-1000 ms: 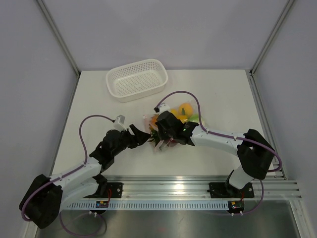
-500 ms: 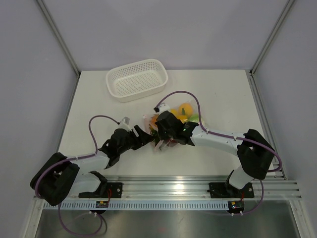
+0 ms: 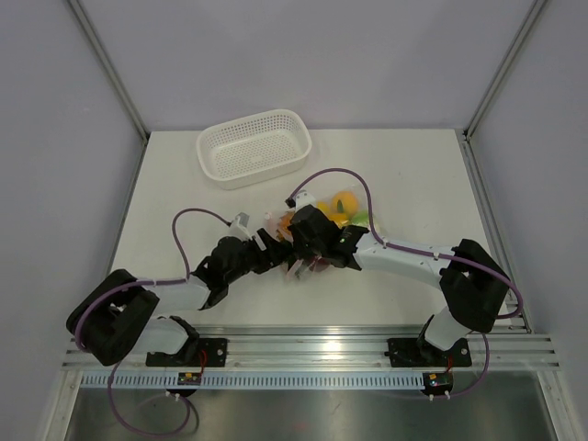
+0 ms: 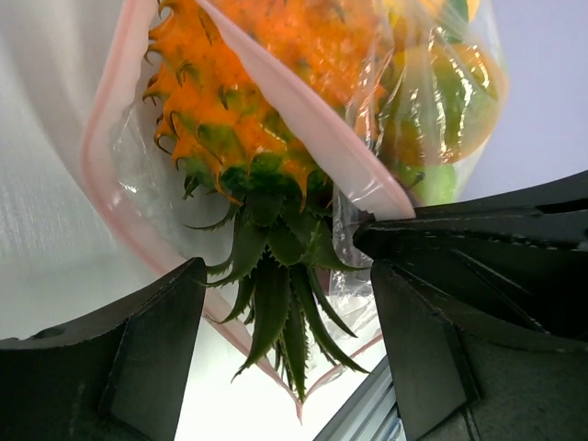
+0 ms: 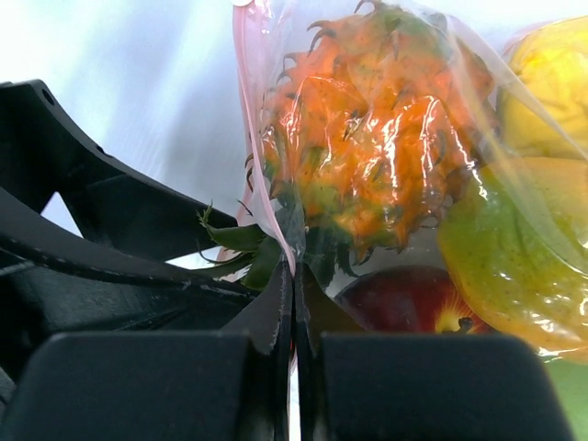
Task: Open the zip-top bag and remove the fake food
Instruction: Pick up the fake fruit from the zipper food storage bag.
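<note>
The clear, crinkly zip-top bag lies mid-way across the white table, its pink-edged mouth open. The left gripper, jaws spread, has advanced around the orange plastic pineapple's green crown. The right gripper pinches the bag's rim, so extraction looks imminent.

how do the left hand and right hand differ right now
The left hand is open, while the right hand is shut. The left hand grips nothing, its fingers standing either side of the pineapple's green leaves; the right hand pinches the bag at its edge. Both are at the same end of the bag, beside the pineapple.
</note>
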Available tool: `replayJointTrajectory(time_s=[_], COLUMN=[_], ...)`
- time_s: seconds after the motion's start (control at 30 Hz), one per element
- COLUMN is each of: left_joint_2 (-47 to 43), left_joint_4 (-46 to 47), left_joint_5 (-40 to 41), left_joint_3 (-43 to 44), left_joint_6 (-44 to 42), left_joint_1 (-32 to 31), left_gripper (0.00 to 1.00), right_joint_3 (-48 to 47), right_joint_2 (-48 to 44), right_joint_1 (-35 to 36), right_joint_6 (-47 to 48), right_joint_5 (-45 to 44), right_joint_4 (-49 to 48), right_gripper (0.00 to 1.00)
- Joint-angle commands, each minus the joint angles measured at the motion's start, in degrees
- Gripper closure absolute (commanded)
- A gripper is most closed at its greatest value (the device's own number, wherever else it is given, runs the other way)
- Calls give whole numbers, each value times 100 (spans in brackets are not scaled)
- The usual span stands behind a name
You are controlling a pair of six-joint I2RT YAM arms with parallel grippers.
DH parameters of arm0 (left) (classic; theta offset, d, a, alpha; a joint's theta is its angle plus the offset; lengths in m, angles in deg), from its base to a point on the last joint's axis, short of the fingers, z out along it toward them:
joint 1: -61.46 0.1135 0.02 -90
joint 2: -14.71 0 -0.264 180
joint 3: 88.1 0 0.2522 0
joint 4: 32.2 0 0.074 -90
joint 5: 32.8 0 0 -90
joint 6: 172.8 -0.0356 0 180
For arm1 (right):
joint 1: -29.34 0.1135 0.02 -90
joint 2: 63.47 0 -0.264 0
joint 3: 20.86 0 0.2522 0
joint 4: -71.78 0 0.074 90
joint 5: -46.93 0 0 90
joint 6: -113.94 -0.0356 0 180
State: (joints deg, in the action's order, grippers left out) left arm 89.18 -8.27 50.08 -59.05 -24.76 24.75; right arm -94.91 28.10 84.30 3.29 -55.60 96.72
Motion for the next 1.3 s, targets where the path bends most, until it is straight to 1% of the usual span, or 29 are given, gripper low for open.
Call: replayJointTrajectory(time_s=[0.0, 0.23, 0.4, 0.5, 0.6, 0.7, 0.77, 0.87, 0.97, 1.07, 1.17, 1.27], left_joint_2=[198, 655, 928, 998, 1086, 1235, 1375, 1639, 1903, 1991, 2053, 2176], left_joint_4=[774, 1249, 1670, 1952, 2198, 2286, 2452, 2821, 3489, 3570, 3587, 3552], left_joint_5=[-35, -80, -71, -36, 26, -149, -246, -509, -642, -712, -730, -827], left_joint_3=[132, 71, 9, -70, -140, -53, -61, -79, -237, -246, -220, -88], left_joint_6=[-3, 155, 208, 243, 287, 278, 278, 243, 278, 269, 269, 234], left_joint_1=[-126, -196, -196, -196, -196, -196, -196, -196, -196, -196, -205, -231], left_gripper=[24, 26, 34, 35, 39, 40, 38, 27, 26, 26, 28, 40], right_joint_3=[-18, 8, 97, 140, 141, 141, 158, 176, 149, 167, 202, 220], right_joint_2=[-245, -280, -429, -491, -491, -500, -526, -535, -500, -508, -552, -588], right_joint_1=[-55, -55, -55, -47, -55, -55, -55, -55, -55, -55, -55, -55], right_joint_6=[-45, -54, -36, -62, -63, -80, -89, -71, -71, -63, -54, -45], right_joint_5=[-47, 14, 14, -82, -74, -12, -21, -3, -12, -30, -30, -21], right_joint_4=[-292, -318, -424, -441, -432, -468, -485, -511, -485, -520, -581, -599], right_gripper=[100, 100, 100, 100, 100, 100, 100, 100, 100, 100, 100, 100])
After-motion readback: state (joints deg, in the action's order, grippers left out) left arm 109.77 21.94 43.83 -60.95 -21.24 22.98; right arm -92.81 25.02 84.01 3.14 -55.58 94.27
